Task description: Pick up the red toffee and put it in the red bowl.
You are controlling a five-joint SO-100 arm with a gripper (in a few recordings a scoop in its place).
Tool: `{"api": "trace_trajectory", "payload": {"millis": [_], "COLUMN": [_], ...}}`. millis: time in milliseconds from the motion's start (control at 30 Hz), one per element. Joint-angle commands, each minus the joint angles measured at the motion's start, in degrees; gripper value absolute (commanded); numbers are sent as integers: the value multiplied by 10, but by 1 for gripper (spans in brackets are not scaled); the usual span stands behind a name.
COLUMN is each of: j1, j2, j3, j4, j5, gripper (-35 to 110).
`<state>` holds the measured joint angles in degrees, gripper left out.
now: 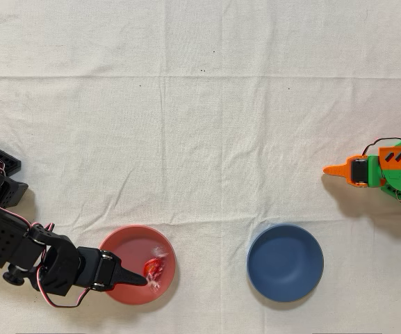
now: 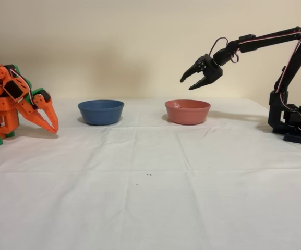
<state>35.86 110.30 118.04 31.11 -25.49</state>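
The red toffee (image 1: 155,266) lies inside the red bowl (image 1: 125,248), right of the bowl's middle in the overhead view, its clear twisted ends showing. In the fixed view the red bowl (image 2: 187,111) stands on the cloth and its wall hides the toffee. My gripper (image 2: 191,83) hangs open well above the bowl's rim with nothing between its fingers. From overhead, the gripper (image 1: 139,280) points over the bowl's lower left part, its tip just short of the toffee.
A dark blue bowl (image 1: 285,262) stands to the right of the red one in the overhead view, and this blue bowl (image 2: 100,111) is to its left in the fixed view. The idle orange arm (image 1: 381,170) rests at the cloth's right edge overhead.
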Motion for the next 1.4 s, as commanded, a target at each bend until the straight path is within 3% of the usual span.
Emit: {"api": "trace_trajectory", "payload": {"millis": [0, 767, 1367], "j1": [2, -16, -237], "j2": [25, 69, 470], "j3": [-9, -16, 193], "j4": [-5, 24, 138], "j5": [-2, 11, 69], "gripper": [31, 33, 18]}}
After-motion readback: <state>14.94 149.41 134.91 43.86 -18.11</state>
